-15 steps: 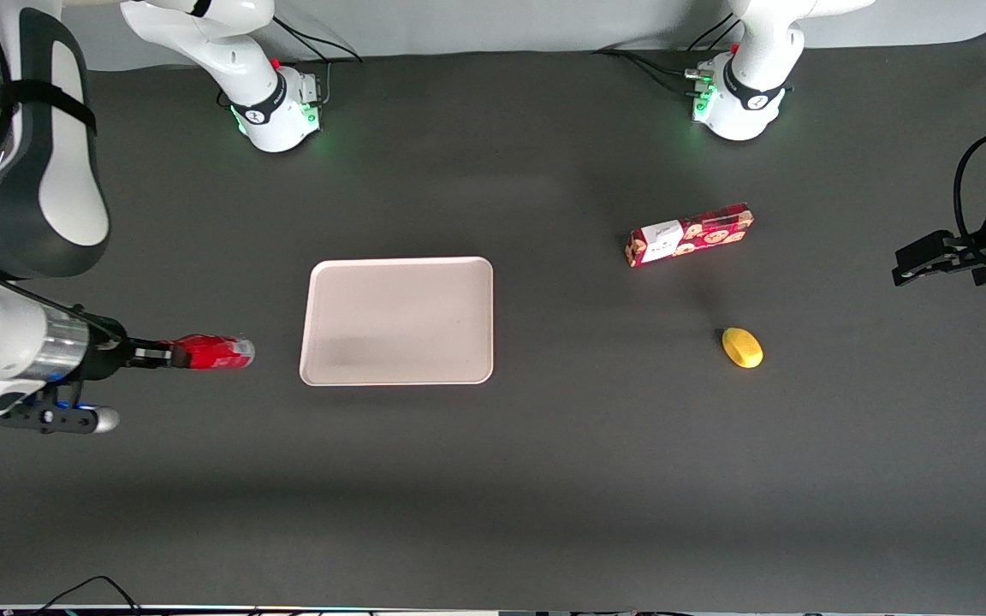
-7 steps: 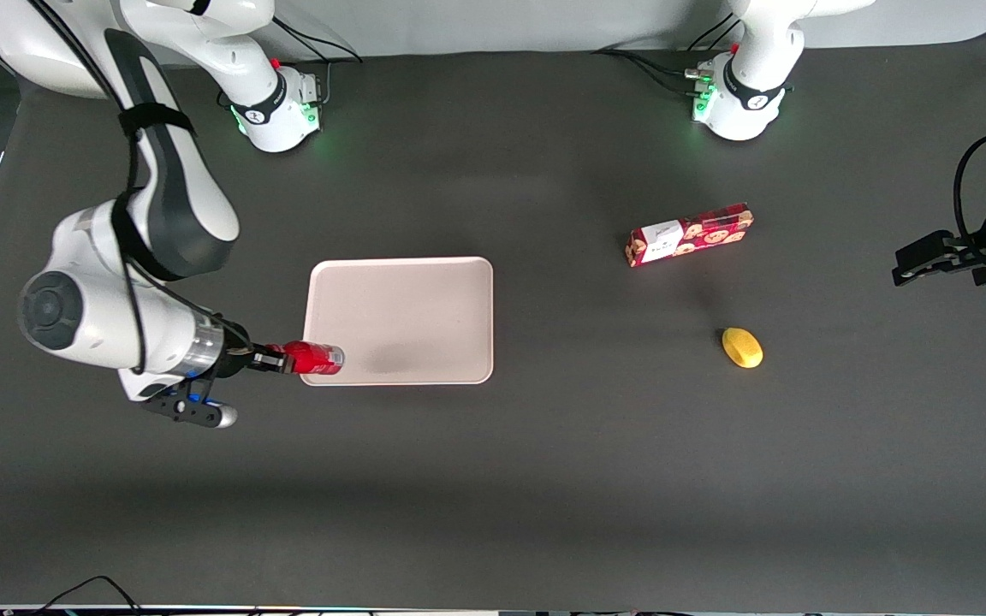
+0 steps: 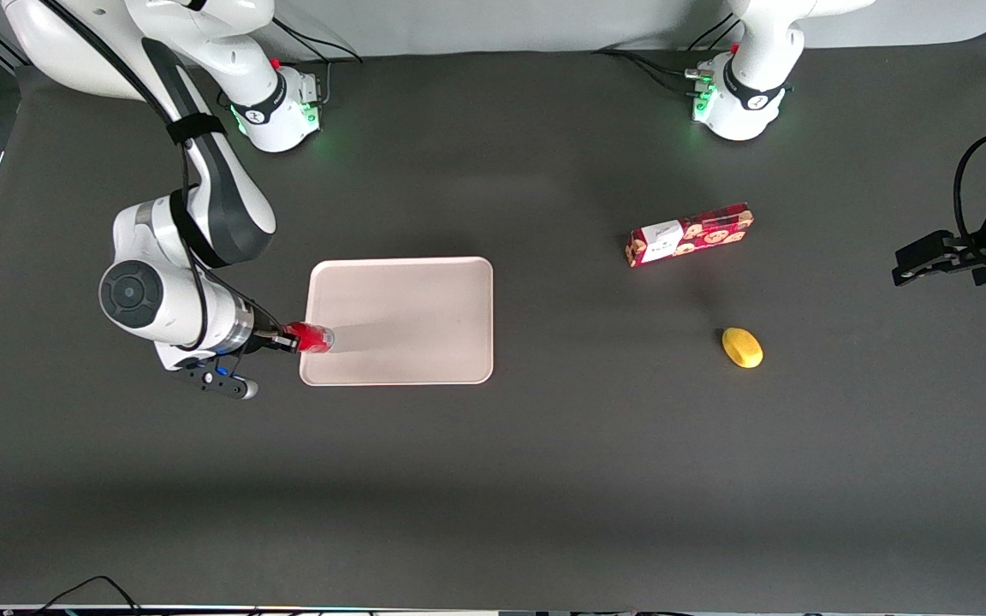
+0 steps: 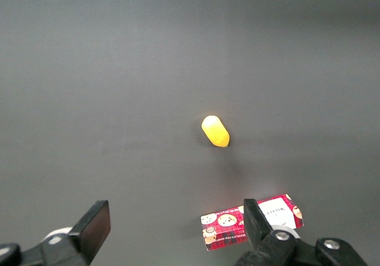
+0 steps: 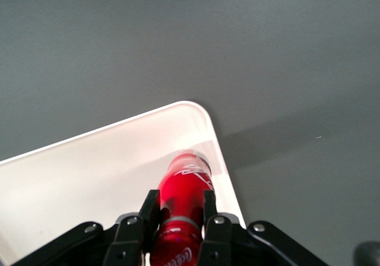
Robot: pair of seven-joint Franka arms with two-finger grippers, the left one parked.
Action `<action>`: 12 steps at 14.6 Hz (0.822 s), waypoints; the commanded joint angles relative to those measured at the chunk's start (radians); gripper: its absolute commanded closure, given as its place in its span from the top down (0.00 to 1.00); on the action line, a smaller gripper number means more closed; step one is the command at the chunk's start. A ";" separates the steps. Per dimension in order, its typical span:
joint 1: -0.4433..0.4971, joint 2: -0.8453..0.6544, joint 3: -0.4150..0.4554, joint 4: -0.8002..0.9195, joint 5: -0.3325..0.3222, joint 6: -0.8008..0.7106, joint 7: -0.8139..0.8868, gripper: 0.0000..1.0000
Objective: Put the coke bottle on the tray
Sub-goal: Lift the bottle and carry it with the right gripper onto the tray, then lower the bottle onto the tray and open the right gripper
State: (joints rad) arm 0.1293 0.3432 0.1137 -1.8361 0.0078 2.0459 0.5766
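The coke bottle [image 3: 308,338] is small and bright red with a silvery base. My right gripper [image 3: 291,340] is shut on it and holds it upright over the tray's corner nearest the front camera at the working arm's end. The tray [image 3: 424,299] is flat, pale beige-pink, with rounded corners and a low rim. In the right wrist view the black fingers [image 5: 149,206] clamp the bottle [image 5: 184,186] on both sides, gripper [image 5: 180,205], with the tray [image 5: 89,171] beneath and the silvery base pointing away from the wrist. The bottle does not touch the tray.
A long red cookie box [image 3: 689,233] and a yellow lemon-like object [image 3: 742,347] lie toward the parked arm's end of the table; both show in the left wrist view, box [image 4: 228,227] and lemon [image 4: 215,131]. Dark table surface surrounds the tray.
My right gripper carried the bottle from beside the tray to over its near corner, then drew slightly back and farther from the front camera. The arm has swung in over the table.
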 commanded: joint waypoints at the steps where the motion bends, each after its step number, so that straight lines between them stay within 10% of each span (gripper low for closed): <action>1: -0.008 -0.033 0.007 -0.057 -0.031 0.049 0.068 0.00; 8: -0.014 -0.015 0.009 -0.054 -0.031 0.074 0.069 0.00; 12: -0.014 -0.010 0.009 -0.049 -0.031 0.074 0.069 0.90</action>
State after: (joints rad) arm 0.1202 0.3450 0.1137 -1.8749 -0.0043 2.1033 0.6145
